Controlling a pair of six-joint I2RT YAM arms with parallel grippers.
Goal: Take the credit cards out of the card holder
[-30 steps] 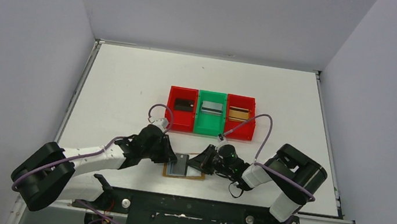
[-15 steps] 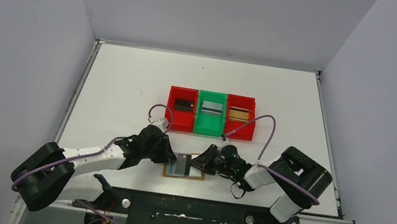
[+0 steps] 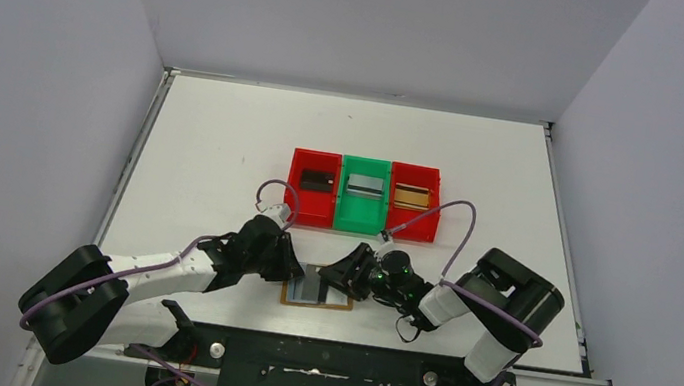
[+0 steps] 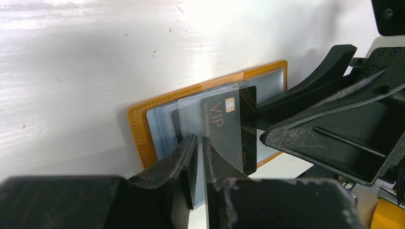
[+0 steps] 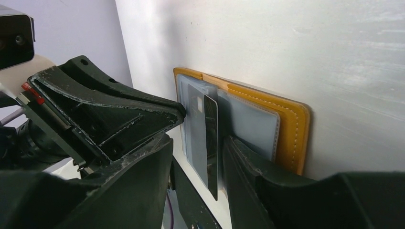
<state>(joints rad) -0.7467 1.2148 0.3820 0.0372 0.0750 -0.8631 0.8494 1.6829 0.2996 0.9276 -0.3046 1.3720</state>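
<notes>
Progress, as I read it: three cards are already out and sorted in the bins at far centre. The black card (image 3: pixel 316 180) is in the left red bin (image 3: pixel 294 191), the silver card (image 3: pixel 365 186) in the green bin (image 3: pixel 358 224), and the gold card (image 3: pixel 409 196) in the right red bin (image 3: pixel 410 231). One is left, a dark VIP card (image 4: pixel 224 129), partly out of the holder (image 4: pixel 137 125) but not free. So I'd call it approx three of four done. What's left is to pull this one clear and drop it somewhere, prob. a bin.

The holder lies open and flat on the table (image 3: pixel 222 156) at near centre, between the two arms and well apart from the bins. Pale sleeves face up, and its long axis runs left-right in the top view.

The VIP card sits over the holder's left half, still partly inside a clear sleeve. In the R wrist view I see it almost edge-on, standing up from the holder. Its long axis looks roughly near-far, across the holder's, though I wouldn't swear to it.

The L gripper (image 4: pixel 199 143) has its fingers nearly together, pinching something thin at the card's edge. It looks like a holder sleeve, poss. the card too; I can't separate them. The R gripper (image 5: pixel 198 143) has its fingers apart, one on each side of the card w/ a gap on both sides, gripping nothing.
</notes>
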